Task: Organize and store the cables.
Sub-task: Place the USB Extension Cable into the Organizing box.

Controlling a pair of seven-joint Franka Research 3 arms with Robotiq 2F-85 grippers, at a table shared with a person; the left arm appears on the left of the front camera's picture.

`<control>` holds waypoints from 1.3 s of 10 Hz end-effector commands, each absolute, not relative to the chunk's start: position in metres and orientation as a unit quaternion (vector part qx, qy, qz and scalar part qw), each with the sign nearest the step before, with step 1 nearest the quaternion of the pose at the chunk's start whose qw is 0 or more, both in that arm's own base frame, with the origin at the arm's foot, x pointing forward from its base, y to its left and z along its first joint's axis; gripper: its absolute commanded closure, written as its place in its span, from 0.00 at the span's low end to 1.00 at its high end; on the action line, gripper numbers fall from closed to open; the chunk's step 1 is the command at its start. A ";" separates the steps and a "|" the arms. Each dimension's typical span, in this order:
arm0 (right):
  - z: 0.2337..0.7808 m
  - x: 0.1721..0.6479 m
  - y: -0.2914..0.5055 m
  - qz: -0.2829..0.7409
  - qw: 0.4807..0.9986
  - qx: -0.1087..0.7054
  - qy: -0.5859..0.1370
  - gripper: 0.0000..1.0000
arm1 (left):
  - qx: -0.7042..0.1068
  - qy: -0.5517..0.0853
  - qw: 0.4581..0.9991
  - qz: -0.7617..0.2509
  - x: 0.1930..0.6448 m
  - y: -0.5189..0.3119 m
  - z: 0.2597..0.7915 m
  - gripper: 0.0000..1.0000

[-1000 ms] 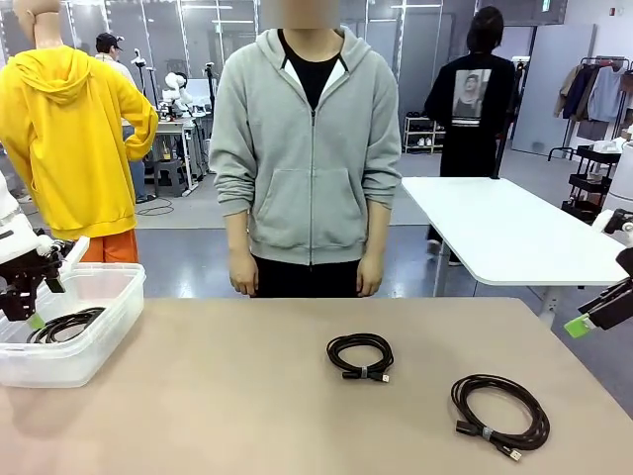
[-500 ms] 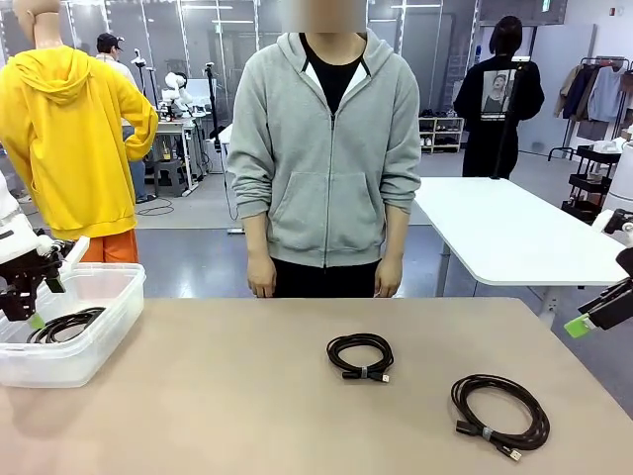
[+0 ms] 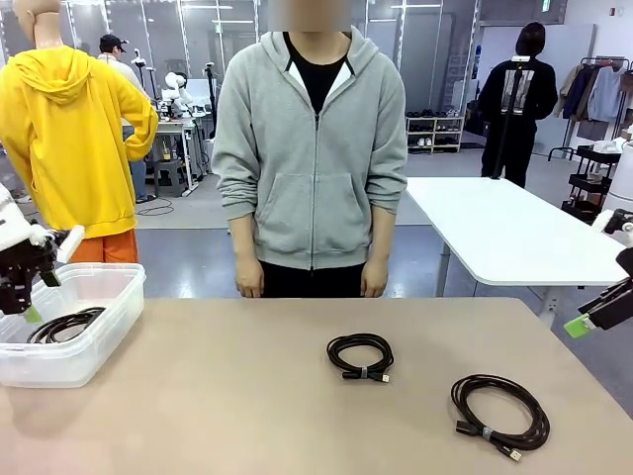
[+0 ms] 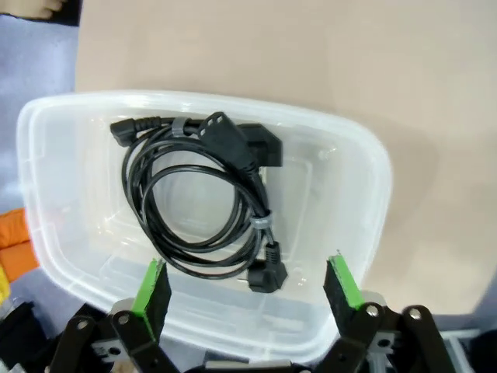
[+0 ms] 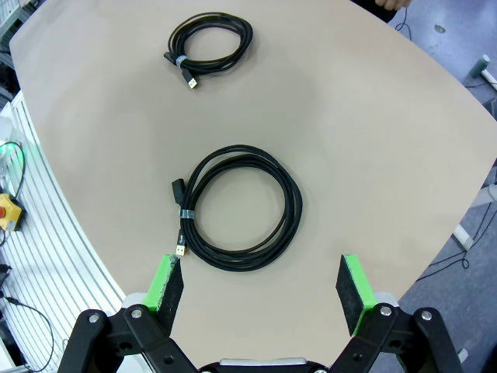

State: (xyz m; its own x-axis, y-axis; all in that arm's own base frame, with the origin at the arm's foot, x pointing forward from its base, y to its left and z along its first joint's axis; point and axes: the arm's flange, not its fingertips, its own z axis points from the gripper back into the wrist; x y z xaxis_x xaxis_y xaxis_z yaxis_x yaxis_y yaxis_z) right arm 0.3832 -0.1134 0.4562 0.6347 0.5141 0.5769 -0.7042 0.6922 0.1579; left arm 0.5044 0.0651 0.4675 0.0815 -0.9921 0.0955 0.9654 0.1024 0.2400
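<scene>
Two coiled black cables lie on the tan table: a small coil at the middle and a larger coil at the front right. Two more cables rest inside the clear plastic bin at the left edge. My left gripper hovers open above the bin, with nothing between its green pads. My right gripper stands open above the larger coil, off the table's right edge in the front view, holding nothing.
A person in a grey hoodie stands at the far side, hands hanging just beyond the table edge. A white table stands behind on the right. Bare tabletop lies between the bin and the coils.
My left gripper has risen slightly above the bin. The person has shifted back to the left. The cables and the right arm have not moved.
</scene>
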 end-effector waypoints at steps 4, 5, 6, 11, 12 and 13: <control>0.457 0.383 -0.114 0.344 0.885 0.186 -0.253 0.00 | -0.053 -0.226 0.801 -0.552 0.397 0.037 0.521 0.00; 0.457 0.383 -0.114 0.344 0.885 0.186 -0.253 0.00 | -0.103 -0.258 0.801 -0.531 0.378 0.030 0.521 0.00; 0.457 0.383 -0.114 0.344 0.885 0.186 -0.253 0.00 | -0.133 -0.268 0.802 -0.517 0.370 0.022 0.521 0.00; 0.524 0.415 -0.037 0.497 0.831 0.100 -0.230 0.00 | -0.139 -0.282 0.801 -0.510 0.347 0.013 0.526 0.00; 0.528 0.428 -0.012 0.527 0.818 0.088 -0.214 0.00 | -0.139 -0.282 0.801 -0.510 0.347 0.013 0.526 0.00; 0.525 0.445 0.022 0.559 0.802 0.074 -0.197 0.00 | -0.139 -0.282 0.801 -0.510 0.347 0.013 0.526 0.00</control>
